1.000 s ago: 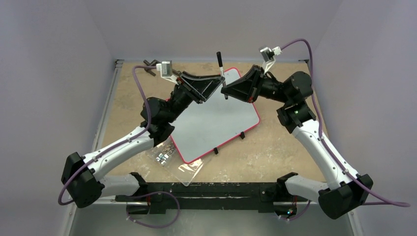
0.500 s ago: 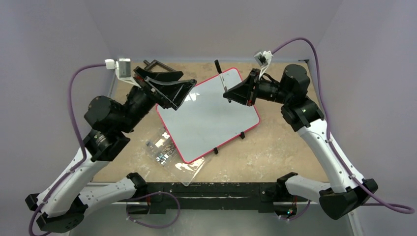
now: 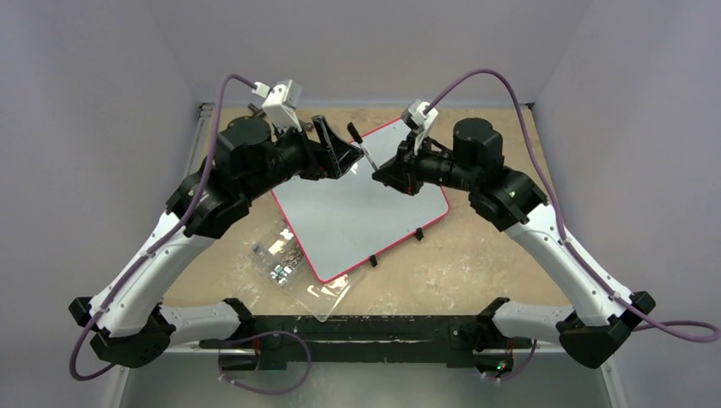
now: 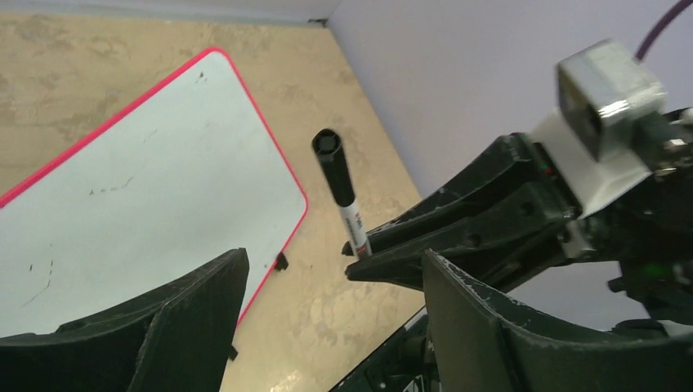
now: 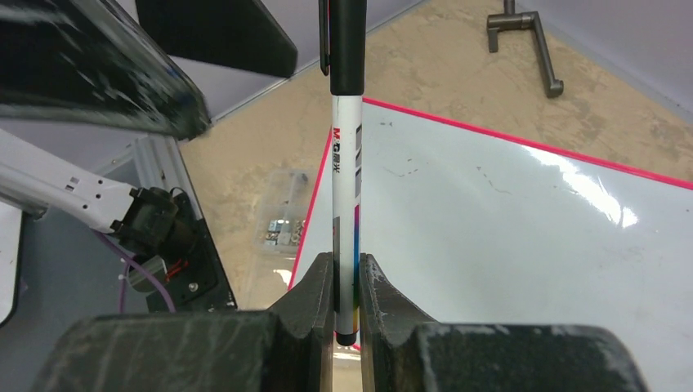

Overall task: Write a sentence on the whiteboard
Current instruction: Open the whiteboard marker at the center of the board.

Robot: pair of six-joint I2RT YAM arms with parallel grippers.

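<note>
White links (image 3: 553, 246), black joints (image 3: 474, 140), purple cables (image 3: 480, 71); left pincer (image 4: 333, 265) matte black (scuffed edges).

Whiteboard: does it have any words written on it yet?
No, the whiteboard is bare white in the right wrist view, with only a few tiny specks and no words.

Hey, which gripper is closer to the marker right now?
Right. The right gripper is clamped on the marker, at its white barrel; the left gripper is open, facing the capped end without touching it.
</note>
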